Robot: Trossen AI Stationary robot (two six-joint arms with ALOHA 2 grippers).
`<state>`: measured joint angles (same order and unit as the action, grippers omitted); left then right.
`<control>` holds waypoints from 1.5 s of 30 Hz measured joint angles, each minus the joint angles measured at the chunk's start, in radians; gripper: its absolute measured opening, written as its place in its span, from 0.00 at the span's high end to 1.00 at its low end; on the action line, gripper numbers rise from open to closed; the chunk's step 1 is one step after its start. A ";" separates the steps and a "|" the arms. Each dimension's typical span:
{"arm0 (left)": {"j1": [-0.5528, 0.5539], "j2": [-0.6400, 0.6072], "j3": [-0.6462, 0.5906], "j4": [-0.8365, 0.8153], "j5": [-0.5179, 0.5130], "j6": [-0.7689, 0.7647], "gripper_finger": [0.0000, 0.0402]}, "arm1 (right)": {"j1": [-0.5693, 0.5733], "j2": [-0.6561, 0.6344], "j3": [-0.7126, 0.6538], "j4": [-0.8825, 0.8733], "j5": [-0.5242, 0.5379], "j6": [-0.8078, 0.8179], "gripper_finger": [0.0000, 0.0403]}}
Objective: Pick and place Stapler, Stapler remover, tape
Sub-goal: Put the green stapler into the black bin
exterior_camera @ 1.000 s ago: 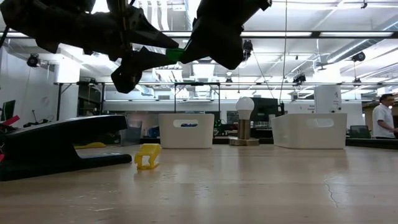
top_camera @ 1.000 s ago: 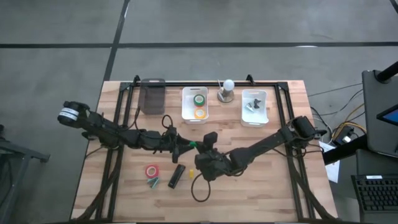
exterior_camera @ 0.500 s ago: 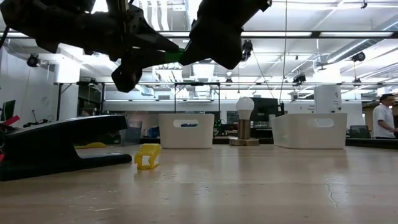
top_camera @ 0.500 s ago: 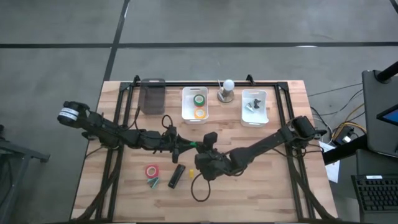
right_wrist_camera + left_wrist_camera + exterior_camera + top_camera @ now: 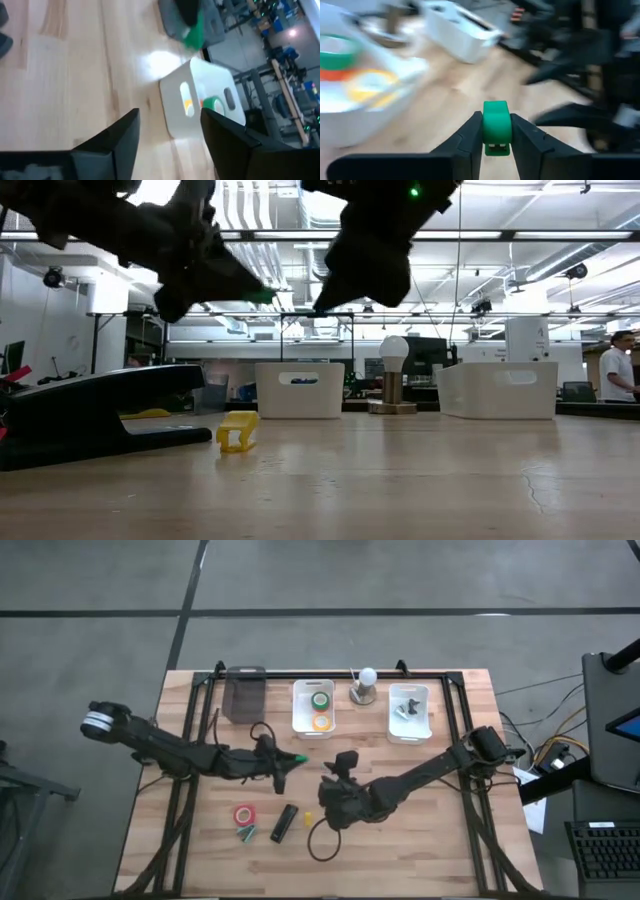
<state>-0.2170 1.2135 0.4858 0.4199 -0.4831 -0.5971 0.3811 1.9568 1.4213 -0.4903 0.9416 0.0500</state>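
My left gripper (image 5: 497,119) is shut on a small green staple remover (image 5: 497,131) above the table's middle (image 5: 300,757). My right gripper (image 5: 167,131) hangs open just right of it (image 5: 328,780), with nothing between its fingers. The black stapler (image 5: 284,823) lies flat on the wood near the front, with a yellow staple remover (image 5: 308,817) beside it. A red tape roll (image 5: 244,814) lies left of the stapler. Green and orange-yellow tape rolls sit in a white bin (image 5: 300,710) at the back. My left gripper pinches the green staple remover's two sides (image 5: 496,141) between its two fingers. The fingers come nearly level from the table's left. The remover's rounded end sticks out past the fingertips, and it is lifted clear of the table.
A second white bin (image 5: 424,712) with small dark items stands at the back right. A dark bin (image 5: 244,695) is at the back left and a bulb-shaped object (image 5: 364,687) stands between the white bins. A small green piece (image 5: 246,833) lies by the red roll.
Both grippers met at the green staple remover. My left gripper shut on it, then my right gripper opened and let go. My left gripper has drawn back toward the table's left and far side with the remover, and has tipped.
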 joint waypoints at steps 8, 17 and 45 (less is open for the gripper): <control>0.007 -0.185 0.000 -0.363 -0.389 -0.006 0.80 | 0.000 0.000 -0.034 -0.026 -0.068 0.093 0.44; 0.137 -0.325 0.000 -0.707 -0.628 -0.057 0.75 | 0.000 -0.002 -0.045 -0.028 -0.071 0.123 0.44; 0.441 -0.317 0.000 -0.855 0.210 0.011 0.76 | -0.012 -0.002 -0.098 -0.031 -0.080 0.130 0.44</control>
<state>0.2239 0.8963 0.4858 -0.4353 -0.2734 -0.5857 0.3695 1.9553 1.3229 -0.5212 0.8616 0.1802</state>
